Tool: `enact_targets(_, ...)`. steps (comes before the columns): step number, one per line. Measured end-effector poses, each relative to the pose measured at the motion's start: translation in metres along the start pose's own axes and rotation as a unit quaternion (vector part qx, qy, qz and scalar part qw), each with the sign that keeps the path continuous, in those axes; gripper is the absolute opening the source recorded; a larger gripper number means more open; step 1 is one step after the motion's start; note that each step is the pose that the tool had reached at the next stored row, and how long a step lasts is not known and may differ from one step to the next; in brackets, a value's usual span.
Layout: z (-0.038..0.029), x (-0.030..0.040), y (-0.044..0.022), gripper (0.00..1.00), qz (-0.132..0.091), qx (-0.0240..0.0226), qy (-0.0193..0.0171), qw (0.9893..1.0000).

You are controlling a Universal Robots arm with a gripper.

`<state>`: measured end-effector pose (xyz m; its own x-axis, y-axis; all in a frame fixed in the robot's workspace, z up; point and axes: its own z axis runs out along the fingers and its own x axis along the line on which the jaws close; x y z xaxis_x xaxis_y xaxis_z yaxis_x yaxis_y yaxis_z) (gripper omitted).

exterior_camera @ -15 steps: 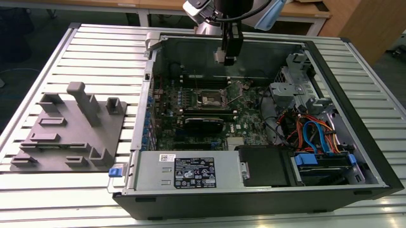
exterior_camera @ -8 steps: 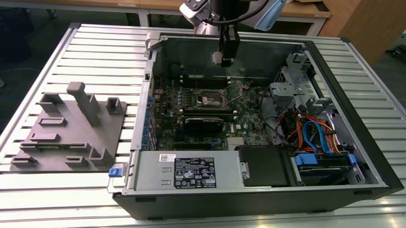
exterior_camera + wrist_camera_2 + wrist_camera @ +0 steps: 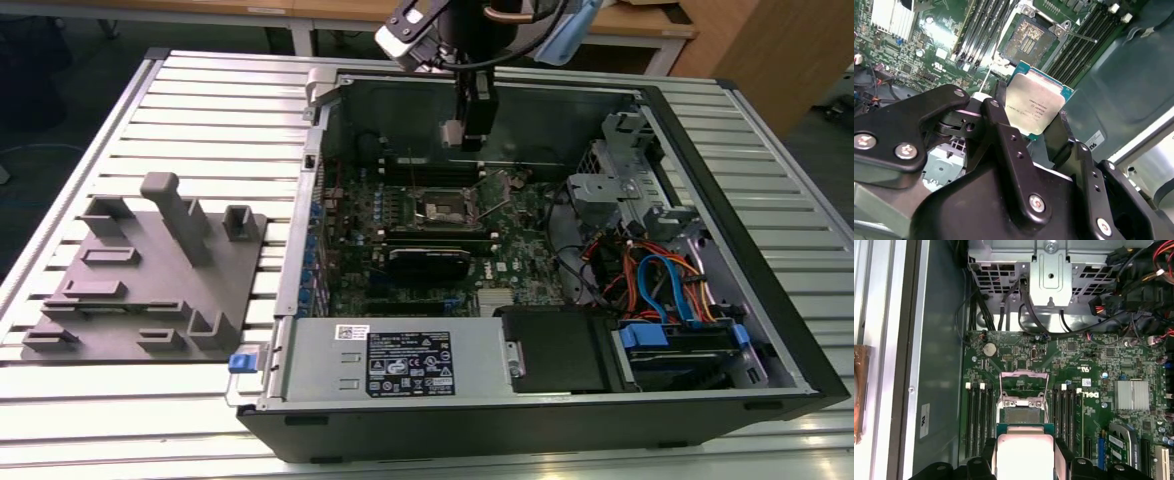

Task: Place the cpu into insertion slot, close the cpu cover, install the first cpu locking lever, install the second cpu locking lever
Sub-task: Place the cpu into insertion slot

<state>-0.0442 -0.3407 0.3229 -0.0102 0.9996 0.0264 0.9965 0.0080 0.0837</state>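
My gripper [image 3: 470,128] hangs over the back of the open computer case, shut on the cpu [image 3: 453,133]. In the second wrist view the cpu [image 3: 1035,104], a silvery square on a green edge, sits between the black fingers [image 3: 1000,112]. The insertion slot [image 3: 1025,40] lies beyond it on the motherboard, its contact field bare. In the first wrist view the cpu [image 3: 1024,450] hovers just short of the insertion slot [image 3: 1022,416], and the cpu cover [image 3: 1023,382] stands swung open behind the slot. From the exterior view the insertion slot [image 3: 441,208] is a little nearer than the gripper.
Long black memory slots [image 3: 979,415] flank the socket on both sides. A black card [image 3: 427,262], a power supply [image 3: 400,360] and coloured cables [image 3: 654,280] fill the case. A grey fixture plate [image 3: 147,270] stands at the exterior view's left on the slatted table.
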Motion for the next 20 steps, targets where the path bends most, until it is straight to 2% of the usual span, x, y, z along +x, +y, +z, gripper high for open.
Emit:
enact_targets(2, 0.0034, -0.0001, -0.0005, 0.54, -0.008, 0.0009, 0.0007, 1.0000)
enact_targets(5, 0.0069, -0.0002, -0.0008, 0.54, -0.009, 0.0031, 0.0017, 1.0000)
enact_targets(20, 0.0090, -0.0001, -0.0010, 0.54, -0.009, 0.0035, 0.0017, 1.0000)
